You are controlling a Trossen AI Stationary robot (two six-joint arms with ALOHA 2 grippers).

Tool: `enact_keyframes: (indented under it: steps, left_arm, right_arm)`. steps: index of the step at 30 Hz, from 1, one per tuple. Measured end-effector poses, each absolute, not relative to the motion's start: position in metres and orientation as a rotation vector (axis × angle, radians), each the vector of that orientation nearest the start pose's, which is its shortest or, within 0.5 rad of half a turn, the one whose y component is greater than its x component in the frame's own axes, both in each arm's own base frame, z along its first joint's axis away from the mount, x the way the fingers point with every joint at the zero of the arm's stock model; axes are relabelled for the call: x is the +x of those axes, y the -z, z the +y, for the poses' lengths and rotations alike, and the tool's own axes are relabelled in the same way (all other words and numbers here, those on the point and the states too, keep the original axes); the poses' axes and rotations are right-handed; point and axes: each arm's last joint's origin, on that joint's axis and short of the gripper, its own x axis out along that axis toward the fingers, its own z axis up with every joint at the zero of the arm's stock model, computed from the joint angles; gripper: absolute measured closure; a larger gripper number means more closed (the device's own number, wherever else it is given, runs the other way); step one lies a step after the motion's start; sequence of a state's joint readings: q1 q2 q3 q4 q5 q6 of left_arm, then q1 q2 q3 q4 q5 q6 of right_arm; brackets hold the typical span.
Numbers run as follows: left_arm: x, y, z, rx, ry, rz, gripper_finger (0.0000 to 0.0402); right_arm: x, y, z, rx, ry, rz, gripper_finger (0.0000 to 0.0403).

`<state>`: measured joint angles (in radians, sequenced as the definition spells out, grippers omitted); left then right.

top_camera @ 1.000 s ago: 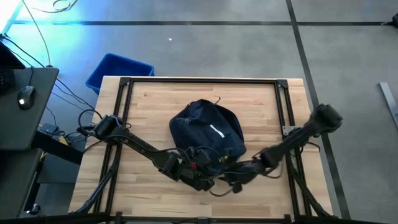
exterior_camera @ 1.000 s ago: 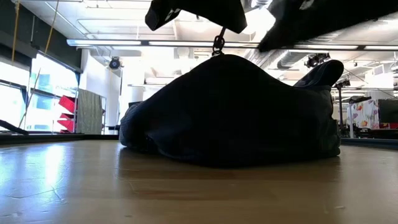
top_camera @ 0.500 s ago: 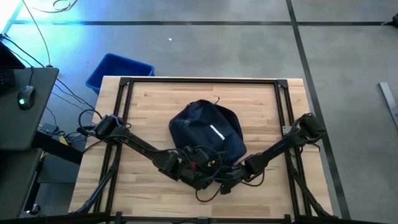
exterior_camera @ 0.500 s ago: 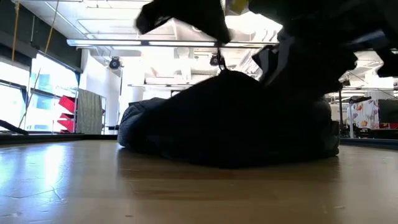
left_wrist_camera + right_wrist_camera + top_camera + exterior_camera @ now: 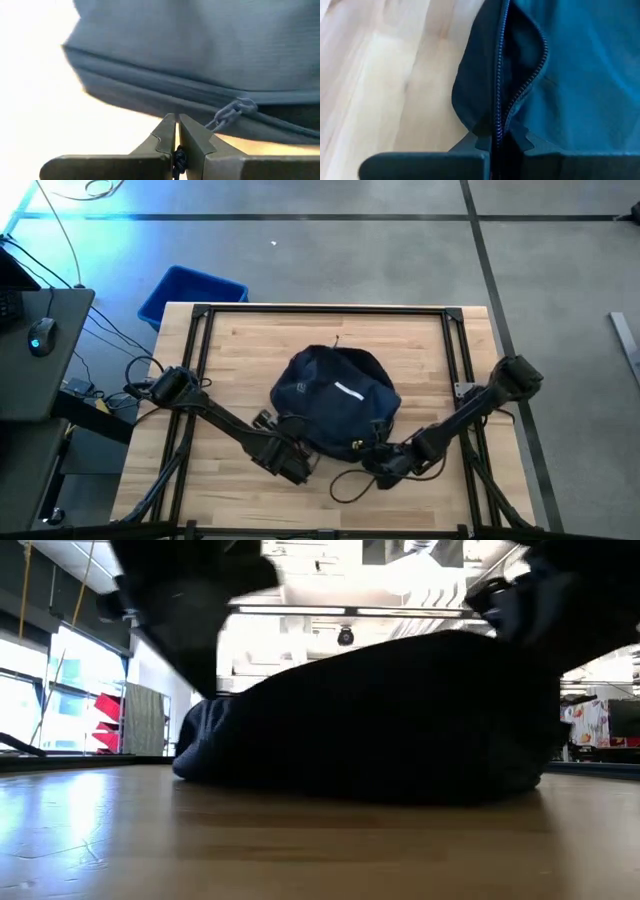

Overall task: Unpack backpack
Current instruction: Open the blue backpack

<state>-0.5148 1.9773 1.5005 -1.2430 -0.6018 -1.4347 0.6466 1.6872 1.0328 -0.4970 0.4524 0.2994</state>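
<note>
From above, the backpack [image 5: 338,402] lies mid-table, slumped and soft, with the left gripper [image 5: 292,470] and right gripper [image 5: 382,472] at its near edge. At table height it sags like limp, yielding cloth. The left wrist view shows that gripper's fingers pinched on a zipper pull cord [image 5: 231,110]. The right wrist view shows its fingers clamped on the partly open zipper [image 5: 501,75], the sensible hold.

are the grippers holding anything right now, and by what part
Right gripper pinches the backpack at its zipper edge; left gripper is shut on the zipper pull cord.
</note>
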Motion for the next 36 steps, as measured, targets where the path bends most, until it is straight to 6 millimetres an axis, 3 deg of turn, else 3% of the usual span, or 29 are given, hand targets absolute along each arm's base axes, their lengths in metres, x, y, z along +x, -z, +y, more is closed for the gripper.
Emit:
enact_keyframes:
  steps: [5,13,20,26,32,36]
  left_arm:
    - [0.296,-0.203,-0.154,-0.143,-1.125,1.104,0.0402]
    - [0.285,-0.196,-0.151,-0.011,-1.125,1.184,0.0402]
    - [0.289,-0.192,-0.123,0.062,-1.118,1.293,0.0402]
    - [0.284,-0.215,-0.088,0.081,-1.102,1.298,0.0402]
    - [0.264,-0.247,-0.053,-0.025,-1.126,1.235,0.0397]
    - [0.247,-0.262,-0.039,-0.117,-1.144,1.178,0.0371]
  right_arm:
    - [0.242,-0.187,0.188,-0.350,-0.033,1.037,0.0403]
    - [0.230,-0.191,0.201,-0.322,-0.063,1.016,0.0403]
    - [0.254,-0.196,0.199,-0.339,-0.187,0.902,0.0403]
    - [0.285,-0.196,0.190,-0.480,-0.373,0.753,0.0391]
    - [0.313,-0.199,0.164,-0.391,-0.350,0.667,0.0331]
    - [0.326,-0.212,0.152,-0.314,-0.306,0.634,0.0276]
